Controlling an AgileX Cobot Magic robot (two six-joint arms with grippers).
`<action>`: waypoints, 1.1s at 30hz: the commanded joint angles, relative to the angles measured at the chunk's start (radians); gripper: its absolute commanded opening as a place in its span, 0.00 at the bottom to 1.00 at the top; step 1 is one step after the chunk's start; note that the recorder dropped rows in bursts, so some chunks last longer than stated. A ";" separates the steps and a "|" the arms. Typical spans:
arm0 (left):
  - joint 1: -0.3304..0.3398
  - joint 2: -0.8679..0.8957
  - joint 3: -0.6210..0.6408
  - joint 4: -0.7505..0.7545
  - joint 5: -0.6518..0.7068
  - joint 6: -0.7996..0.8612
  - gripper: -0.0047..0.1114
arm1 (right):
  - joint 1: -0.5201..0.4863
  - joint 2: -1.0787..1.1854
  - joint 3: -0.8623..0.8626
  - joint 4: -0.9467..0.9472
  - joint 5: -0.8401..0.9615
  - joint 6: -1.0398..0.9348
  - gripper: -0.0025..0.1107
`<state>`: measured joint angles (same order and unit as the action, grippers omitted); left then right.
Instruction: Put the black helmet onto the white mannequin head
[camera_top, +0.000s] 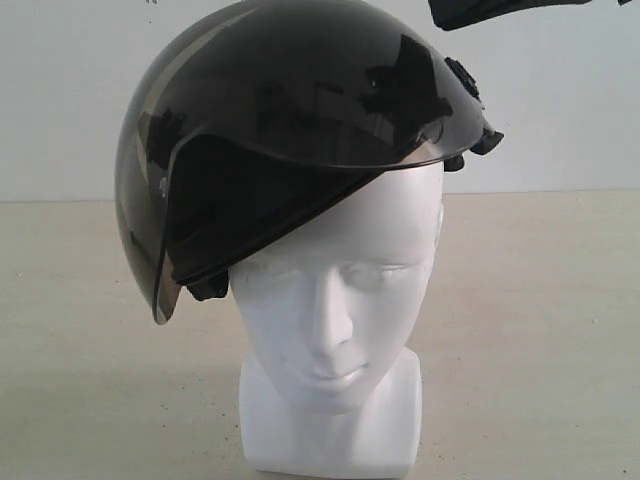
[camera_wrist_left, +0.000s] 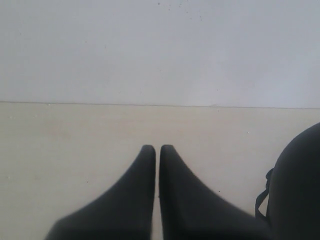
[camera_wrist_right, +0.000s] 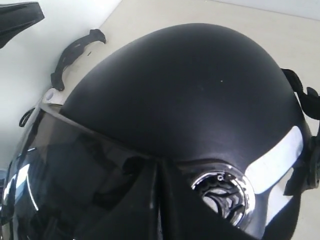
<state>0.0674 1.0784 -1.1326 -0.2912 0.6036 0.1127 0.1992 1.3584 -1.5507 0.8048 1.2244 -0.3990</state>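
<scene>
The black helmet (camera_top: 300, 110) sits tilted on the white mannequin head (camera_top: 340, 300), with its smoky visor (camera_top: 160, 240) hanging low on the left of the exterior view and the face uncovered. My right gripper (camera_wrist_right: 159, 162) is shut with nothing between its fingers, close above the helmet (camera_wrist_right: 185, 85) by the chrome visor pivot (camera_wrist_right: 222, 187). A black piece of it shows at the exterior view's top edge (camera_top: 500, 10). My left gripper (camera_wrist_left: 157, 148) is shut and empty over the table, with the helmet's edge (camera_wrist_left: 300, 190) beside it. It is out of the exterior view.
The head stands on a pale beige table (camera_top: 540, 330) before a white wall (camera_top: 560, 110). A loose black chin strap (camera_wrist_right: 75, 52) hangs off the helmet's far side. A sliver of the white head (camera_wrist_right: 50, 95) shows under the rim.
</scene>
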 joint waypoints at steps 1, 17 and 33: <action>-0.008 0.017 -0.007 -0.008 0.014 0.015 0.08 | 0.002 0.000 0.004 -0.049 -0.003 -0.012 0.02; -0.008 0.056 -0.007 -0.035 0.024 0.015 0.08 | 0.010 0.060 0.004 -0.005 -0.100 -0.021 0.02; -0.008 0.081 -0.007 -0.037 0.018 0.019 0.08 | 0.010 0.079 0.004 -0.066 -0.005 -0.027 0.02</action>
<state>0.0674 1.1553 -1.1342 -0.3181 0.6269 0.1244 0.2079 1.4327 -1.5492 0.7590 1.1626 -0.4173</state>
